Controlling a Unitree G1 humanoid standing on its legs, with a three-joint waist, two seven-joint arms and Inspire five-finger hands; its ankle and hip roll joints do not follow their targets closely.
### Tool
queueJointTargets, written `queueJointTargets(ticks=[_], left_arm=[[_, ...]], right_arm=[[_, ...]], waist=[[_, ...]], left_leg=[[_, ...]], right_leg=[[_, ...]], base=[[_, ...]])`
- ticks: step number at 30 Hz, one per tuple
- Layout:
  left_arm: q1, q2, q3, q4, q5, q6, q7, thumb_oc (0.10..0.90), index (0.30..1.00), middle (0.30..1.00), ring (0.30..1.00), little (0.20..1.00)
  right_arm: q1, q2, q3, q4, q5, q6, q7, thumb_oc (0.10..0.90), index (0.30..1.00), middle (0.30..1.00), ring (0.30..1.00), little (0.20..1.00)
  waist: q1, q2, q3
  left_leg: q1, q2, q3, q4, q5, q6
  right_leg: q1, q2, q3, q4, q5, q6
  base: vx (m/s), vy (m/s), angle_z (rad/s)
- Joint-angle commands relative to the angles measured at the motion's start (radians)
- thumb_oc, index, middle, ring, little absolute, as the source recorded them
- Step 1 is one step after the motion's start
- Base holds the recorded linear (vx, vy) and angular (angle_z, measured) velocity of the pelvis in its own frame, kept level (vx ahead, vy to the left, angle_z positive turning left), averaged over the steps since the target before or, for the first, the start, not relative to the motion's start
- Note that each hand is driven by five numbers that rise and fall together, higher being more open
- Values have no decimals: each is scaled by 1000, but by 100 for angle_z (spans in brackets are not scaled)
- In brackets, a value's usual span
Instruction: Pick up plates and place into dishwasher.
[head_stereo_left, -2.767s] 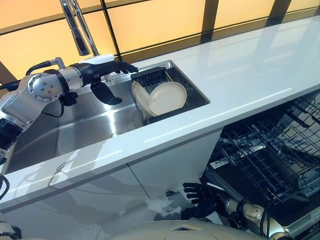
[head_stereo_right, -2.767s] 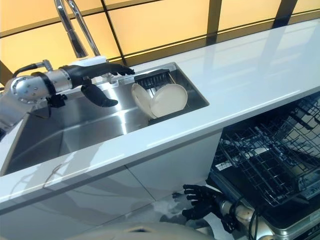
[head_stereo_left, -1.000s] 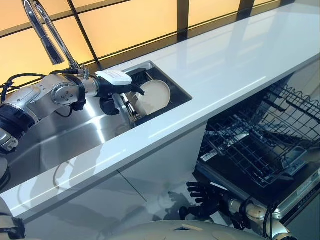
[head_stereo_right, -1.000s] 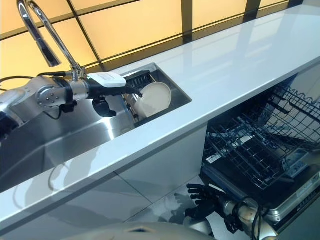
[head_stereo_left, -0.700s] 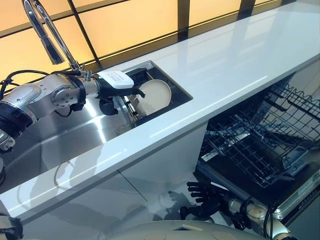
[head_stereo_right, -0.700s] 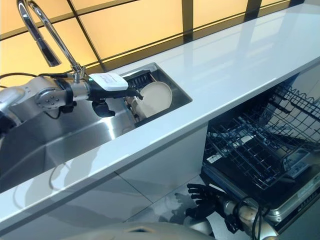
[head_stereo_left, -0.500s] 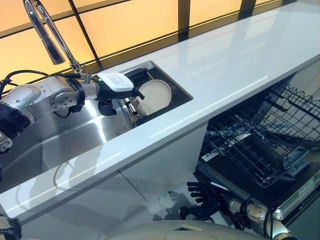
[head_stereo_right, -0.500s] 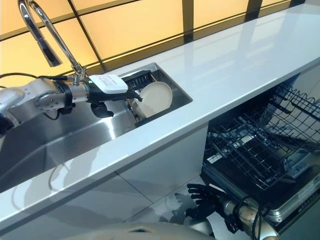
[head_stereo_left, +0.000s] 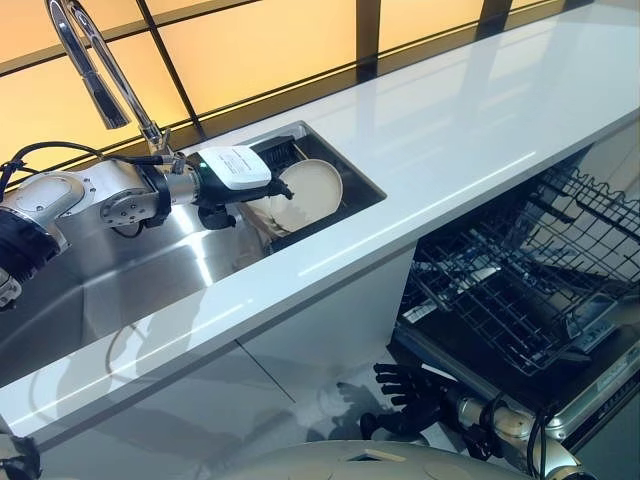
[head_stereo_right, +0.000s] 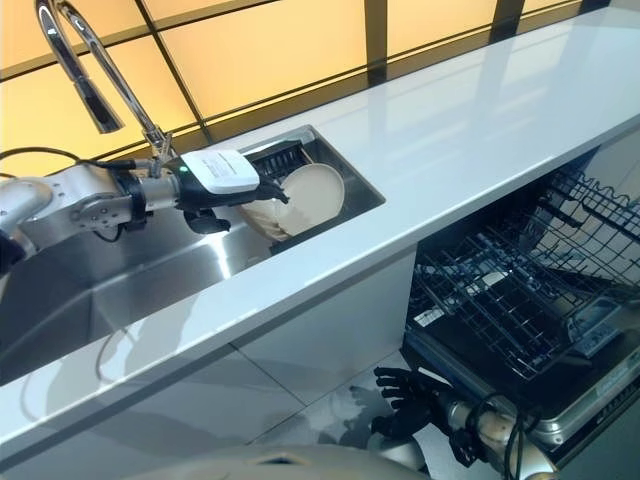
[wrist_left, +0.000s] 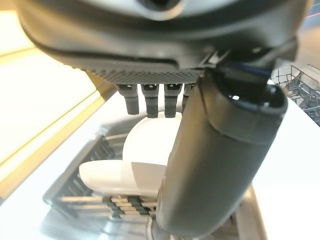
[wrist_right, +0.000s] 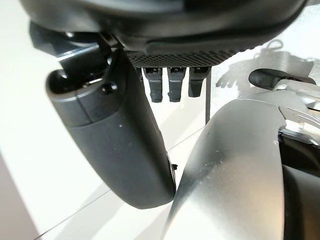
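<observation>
L hand over round cream plates, steel sink.

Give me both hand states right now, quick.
Left hand: over the plates in the sink rack, open, empty.
Right hand: open, empty, low by the dishwasher rack.

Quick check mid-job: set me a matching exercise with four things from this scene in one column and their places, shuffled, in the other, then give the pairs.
Things:
1. plates
2. left hand
3. right hand
4. faucet

Places:
A. low by the floor, in front of the cabinet
B. rising behind the sink
C. on edge in the black rack in the sink
D. over the sink, at the plates

Pairs: 1-C, 2-D, 3-A, 4-B
</observation>
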Motion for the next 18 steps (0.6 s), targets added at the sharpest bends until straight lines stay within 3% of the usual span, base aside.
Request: queueJointTargets(ticks=[1,7,18], left_arm=[[-195,95,34,56,13,4,147,800,900,900,900,900],[-185,124,48,43,27,-8,187,800,900,900,900,900],[-159,121,66,44,4,-8,100,800,900,900,900,900]], right_arm=[[-20,-25,15,-37,53,-91,23,800,900,900,900,900],[-16,-21,12,-25,53,-98,29,800,900,900,900,900],[-36,-14,30,-28,61,-88,11,800,900,900,900,900]], waist=[[5,-10,-35],[13,-10,-36],[27,-11,-42]], left_leg=[[-31,-47,39,6,-14,55],[-30,-47,34,6,-14,54],[-30,-48,21,6,-15,56]], right_leg=[[55,6,17,13,-49,84],[58,5,13,13,-52,83],[63,3,2,15,-58,78]], base=[[0,0,0],[0,0,0],[0,0,0]])
